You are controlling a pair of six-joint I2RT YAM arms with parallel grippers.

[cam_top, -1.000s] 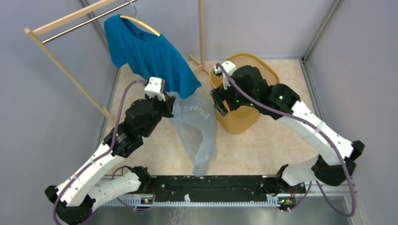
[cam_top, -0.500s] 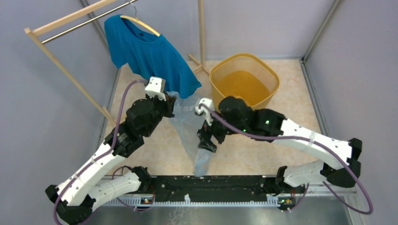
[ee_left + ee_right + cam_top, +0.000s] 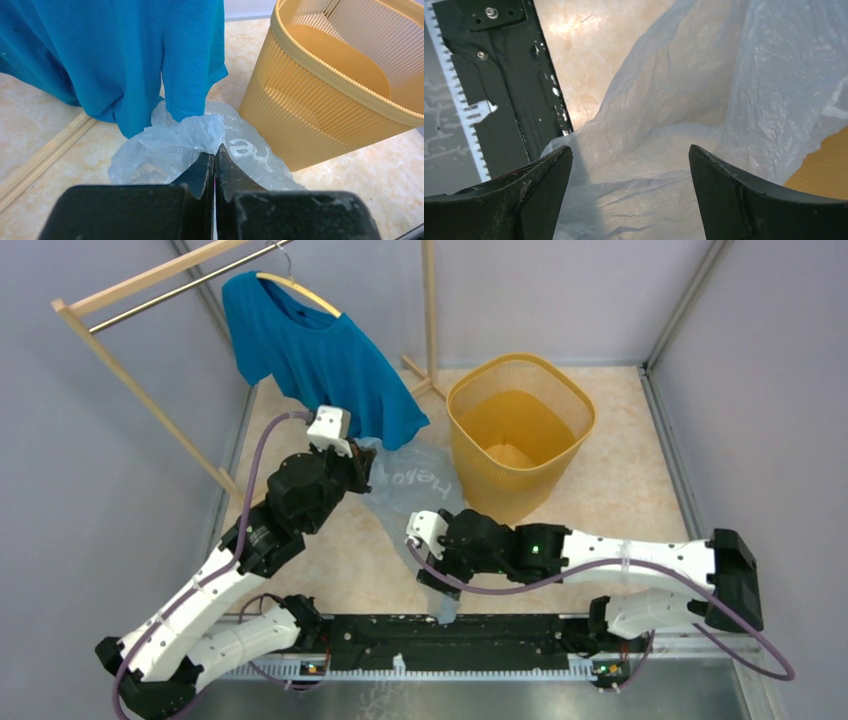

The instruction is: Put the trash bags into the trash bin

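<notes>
- Left gripper (image 3: 215, 150): I read its jaws as clamped together on a bunched fold of the bag (image 3: 165, 145), pinched right at the fingertips.
- Right gripper (image 3: 630, 152): I saw its jaws spread wide above the bag's lower end. Film lay under the gap between the fingers, and nothing was gripped.
- Bag: it stretched from the left gripper toward the near table edge, between the two arms. Its tail reached the black base rail (image 3: 500, 625). All of it lay outside the bin (image 3: 585, 415).
- Bin: it stood upright on the table (image 3: 620, 510), just beside the bag's upper part. I could not tell whether they touched.
- Shirt (image 3: 310, 350): it hung from the rack (image 3: 140, 395), its hem just above the pinched fold.
</notes>
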